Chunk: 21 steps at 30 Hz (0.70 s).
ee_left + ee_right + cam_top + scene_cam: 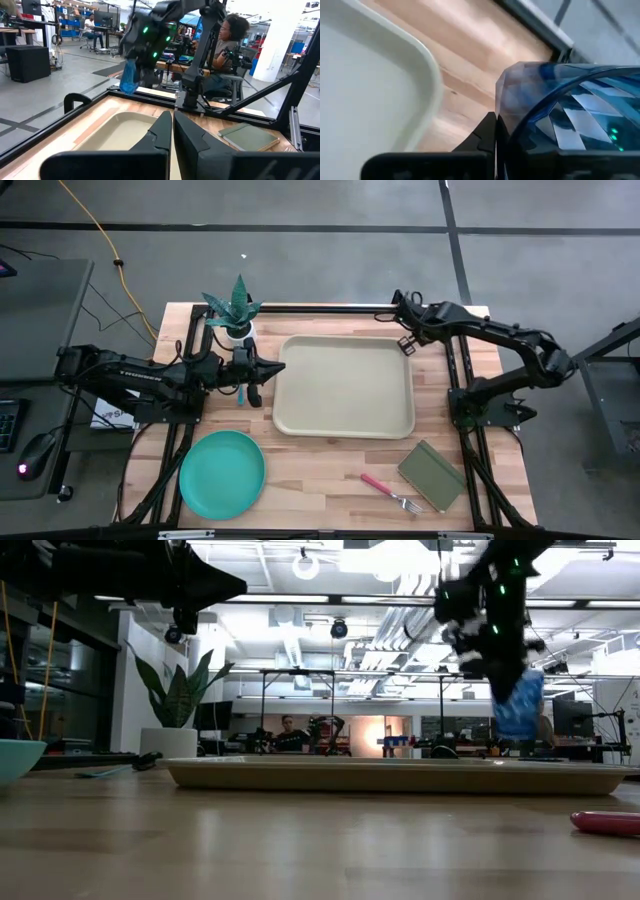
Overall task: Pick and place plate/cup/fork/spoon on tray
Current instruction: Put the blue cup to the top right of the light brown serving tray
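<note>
Dark jointed arms (green indicator lights, white lettering).

The left arm lay stretched high above the bench's left side, its wrist level and its gripper pointing toward the middle, fingers pressed together with nothing between them. The right arm reached in from the right, elbow bent and raised, its forearm angled toward the far edge. Its gripper hung above the bench, pointing down, fingers clamped on the cup.
</note>
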Each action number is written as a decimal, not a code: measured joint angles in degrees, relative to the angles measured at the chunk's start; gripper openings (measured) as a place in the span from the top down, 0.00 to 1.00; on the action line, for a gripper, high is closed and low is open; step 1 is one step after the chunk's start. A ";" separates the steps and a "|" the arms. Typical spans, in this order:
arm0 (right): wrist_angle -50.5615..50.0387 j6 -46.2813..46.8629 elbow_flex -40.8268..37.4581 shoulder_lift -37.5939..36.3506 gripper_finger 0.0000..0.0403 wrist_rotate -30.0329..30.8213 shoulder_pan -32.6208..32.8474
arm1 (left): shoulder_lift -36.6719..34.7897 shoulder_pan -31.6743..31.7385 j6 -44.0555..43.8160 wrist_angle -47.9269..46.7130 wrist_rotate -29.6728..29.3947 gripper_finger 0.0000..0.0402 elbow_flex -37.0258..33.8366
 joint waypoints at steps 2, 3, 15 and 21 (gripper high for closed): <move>-2.11 0.06 3.80 0.00 0.99 0.57 3.14 | 0.00 0.00 0.00 0.00 0.00 1.00 0.00; -2.56 0.06 5.75 0.00 0.99 0.47 4.78 | 0.00 0.00 -0.01 0.01 0.00 1.00 0.00; -0.33 0.11 11.20 1.55 1.00 -10.69 24.91 | 0.00 -0.02 -0.11 0.00 0.00 1.00 0.00; -3.60 -2.62 9.79 8.83 1.00 -12.79 25.00 | 0.00 -0.02 -0.05 0.05 0.00 1.00 0.00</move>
